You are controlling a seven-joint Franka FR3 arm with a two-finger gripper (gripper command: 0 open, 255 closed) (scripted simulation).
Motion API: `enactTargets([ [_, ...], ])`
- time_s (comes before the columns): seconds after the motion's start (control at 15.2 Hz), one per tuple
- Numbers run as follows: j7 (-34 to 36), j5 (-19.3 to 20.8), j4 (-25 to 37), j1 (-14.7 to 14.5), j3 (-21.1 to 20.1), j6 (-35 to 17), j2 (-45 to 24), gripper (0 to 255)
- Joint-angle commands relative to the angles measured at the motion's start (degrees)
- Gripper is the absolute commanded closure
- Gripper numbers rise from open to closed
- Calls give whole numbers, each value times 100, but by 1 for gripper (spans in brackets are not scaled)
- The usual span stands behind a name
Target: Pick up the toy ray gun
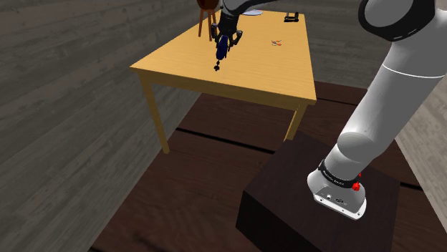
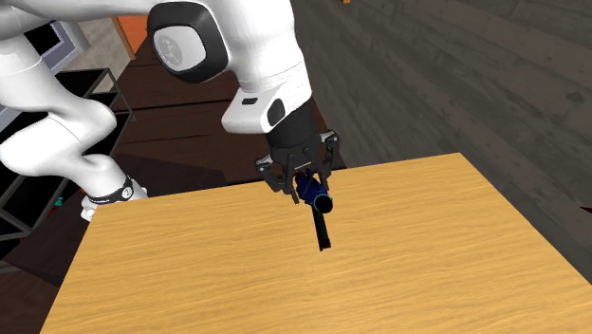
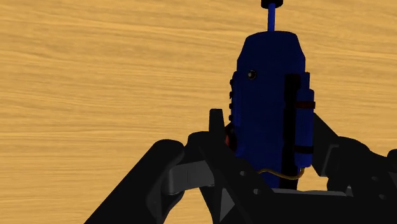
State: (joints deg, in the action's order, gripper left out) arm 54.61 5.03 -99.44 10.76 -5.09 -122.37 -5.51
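Dark-blue toy ray gun (image 3: 268,89) hangs barrel-down, clasped in the all-black two-finger gripper (image 2: 305,183) over the light wooden table's (image 2: 455,237) left side in the shoulder view; the grasp looks made, so the next move calls for a steady lift.

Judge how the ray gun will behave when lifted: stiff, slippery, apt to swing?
The ray gun is probably stiff: its thin barrel sticks straight out without sagging. Clasped near one end by the hand, it may pivot. Its rounded body looks smooth and could slip.

ray gun (image 3: 267,95) 1 | table (image 1: 272,71) 1 | stool (image 1: 206,16) 1 | red item (image 1: 276,43) 1 | black item (image 1: 291,16) 1
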Motion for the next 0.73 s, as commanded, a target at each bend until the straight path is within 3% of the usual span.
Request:
enactTargets([
  [0.0,-11,-7,159,-2,-2,155,-3,255],
  [0.66,-56,-27,822,-10,-9,789,-30,255],
])
